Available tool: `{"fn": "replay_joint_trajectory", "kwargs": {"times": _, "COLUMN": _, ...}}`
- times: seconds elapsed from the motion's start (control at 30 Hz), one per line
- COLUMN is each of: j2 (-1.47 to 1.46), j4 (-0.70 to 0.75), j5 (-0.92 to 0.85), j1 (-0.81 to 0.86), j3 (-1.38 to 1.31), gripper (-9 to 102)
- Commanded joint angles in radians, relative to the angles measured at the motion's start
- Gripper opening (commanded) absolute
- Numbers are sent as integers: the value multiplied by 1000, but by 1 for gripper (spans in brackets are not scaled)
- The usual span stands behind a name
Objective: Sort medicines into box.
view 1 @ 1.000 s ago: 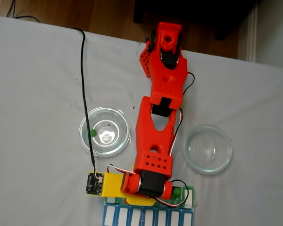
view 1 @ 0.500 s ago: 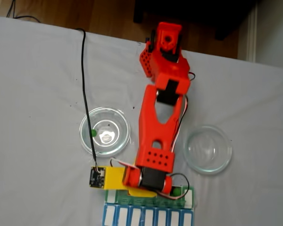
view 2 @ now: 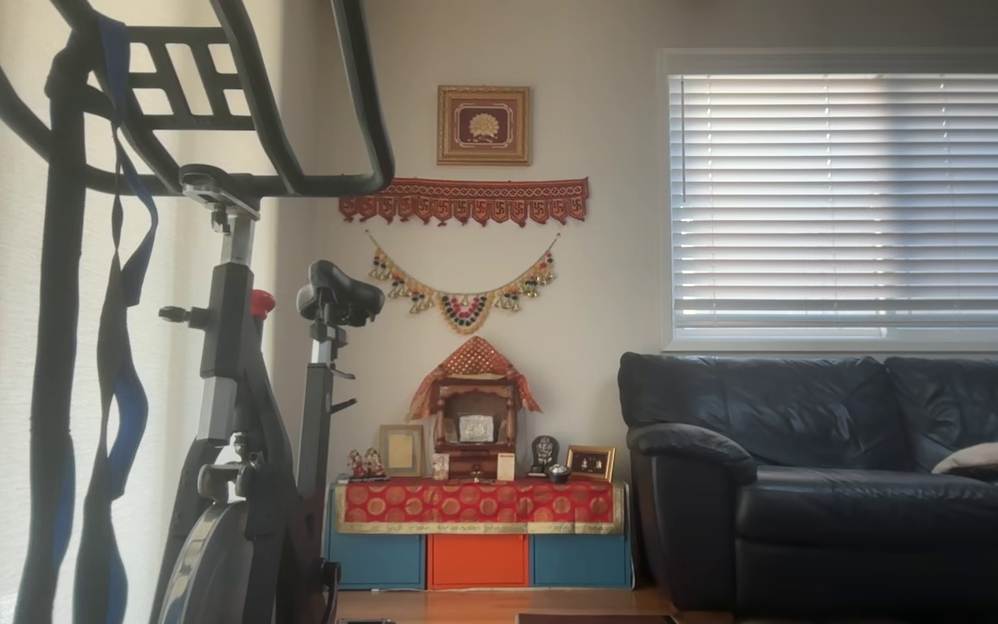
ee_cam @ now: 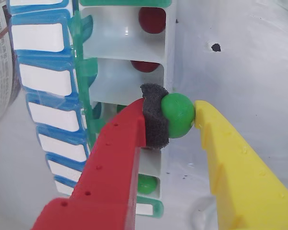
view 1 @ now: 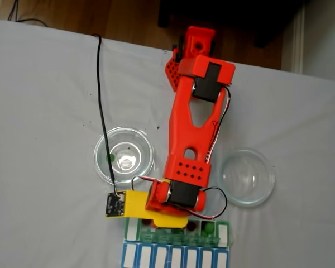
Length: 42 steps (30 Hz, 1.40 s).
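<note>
Up close in the wrist view, the red-and-yellow two-finger gripper (ee_cam: 180,117) is clamped on a glossy green pea-sized ball (ee_cam: 178,115), held between its dark foam pad (ee_cam: 155,120) and the yellow finger (ee_cam: 230,163), just beside the white-compartment pill organizer with translucent green lids (ee_cam: 129,52). Dark red balls (ee_cam: 152,19) sit in its upper compartments. From the fixed view, the red arm (view 1: 192,139) reaches to the organizer (view 1: 223,231) at the bottom edge, between two clear round glass dishes (view 1: 124,155).

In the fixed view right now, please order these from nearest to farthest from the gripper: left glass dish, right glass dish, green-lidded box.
1. Green-lidded box: directly under the gripper.
2. Left glass dish and right glass dish: either side, too close to call.
</note>
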Motion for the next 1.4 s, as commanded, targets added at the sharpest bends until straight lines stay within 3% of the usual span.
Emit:
{"fn": "replay_joint_trajectory", "kwargs": {"times": 0.0, "j2": 104, "j4": -20, "j5": -8, "j1": -20, "j3": -21, "gripper": 1}}
{"fn": "replay_joint_trajectory", "kwargs": {"times": 0.67, "j2": 52, "j4": -137, "j5": 15, "j1": -29, "j3": -40, "gripper": 1}}
{"fn": "replay_joint_trajectory", "kwargs": {"times": 1.07, "j2": 25, "j4": -123, "j5": 26, "j1": -46, "j3": -57, "gripper": 2}}
{"fn": "replay_joint_trajectory", "kwargs": {"times": 1.2, "j2": 11, "j4": -104, "j5": 29, "j1": -46, "j3": -78, "gripper": 5}}
{"fn": "replay_joint_trajectory", "kwargs": {"times": 1.27, "j2": 5, "j4": -98, "j5": 29, "j1": -46, "j3": -87, "gripper": 13}}
{"fn": "replay_joint_trajectory", "kwargs": {"times": 1.37, "j2": 3, "j4": -100, "j5": 31, "j1": -43, "j3": -89, "gripper": 14}}
